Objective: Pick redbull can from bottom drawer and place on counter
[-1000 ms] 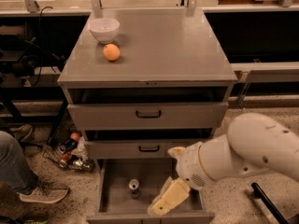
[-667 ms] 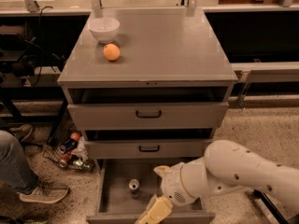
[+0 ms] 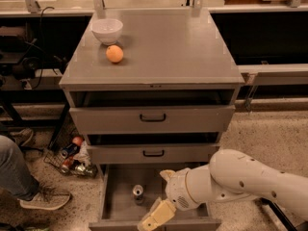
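Observation:
The redbull can stands upright on the floor of the open bottom drawer, left of centre, its silver top showing. My gripper hangs over the drawer's front right part, just right of the can and nearer the front edge, apart from the can. The white arm reaches in from the right and hides the drawer's right half. The counter is the grey cabinet top above.
A white bowl and an orange sit on the counter's back left. Two shallower drawers sit slightly open above. A wire basket with cans and a person's shoe are on the floor at left.
My arm and gripper have swung left and down across the bottom drawer, from its right side toward the can. The can has not moved.

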You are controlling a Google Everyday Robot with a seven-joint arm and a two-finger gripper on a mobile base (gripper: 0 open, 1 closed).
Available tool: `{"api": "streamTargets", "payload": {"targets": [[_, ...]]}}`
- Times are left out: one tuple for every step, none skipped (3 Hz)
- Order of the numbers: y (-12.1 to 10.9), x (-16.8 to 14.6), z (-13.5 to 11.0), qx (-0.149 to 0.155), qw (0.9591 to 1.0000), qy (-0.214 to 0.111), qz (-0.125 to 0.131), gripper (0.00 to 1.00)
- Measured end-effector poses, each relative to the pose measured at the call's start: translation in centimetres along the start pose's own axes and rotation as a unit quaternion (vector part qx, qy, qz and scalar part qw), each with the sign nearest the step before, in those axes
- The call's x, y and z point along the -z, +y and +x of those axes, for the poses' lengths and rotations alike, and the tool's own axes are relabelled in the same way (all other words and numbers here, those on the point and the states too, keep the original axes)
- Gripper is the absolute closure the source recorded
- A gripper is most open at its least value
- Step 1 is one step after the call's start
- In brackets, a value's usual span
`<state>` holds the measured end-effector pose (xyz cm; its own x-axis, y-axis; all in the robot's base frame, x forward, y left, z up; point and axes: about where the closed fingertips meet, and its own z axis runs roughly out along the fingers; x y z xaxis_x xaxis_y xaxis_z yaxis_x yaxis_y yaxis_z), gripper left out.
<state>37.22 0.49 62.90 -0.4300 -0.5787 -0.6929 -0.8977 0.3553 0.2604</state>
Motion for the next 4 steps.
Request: {"api": "streamTargets", "payload": {"targets": [[-1.0,-1.0,0.9,0.003,0.9998,-0.005,0.017,0.00],[-5.1,-5.1,4.3,0.021,0.9984,-0.013,0.051,0.00],[-10.6,-8.4,7.5,0.029,0.9949,-0.029,0.092,0.00],[-15.4,-11.8,10.5,0.027,0.9923,-0.054,0.108,0.00]]}}
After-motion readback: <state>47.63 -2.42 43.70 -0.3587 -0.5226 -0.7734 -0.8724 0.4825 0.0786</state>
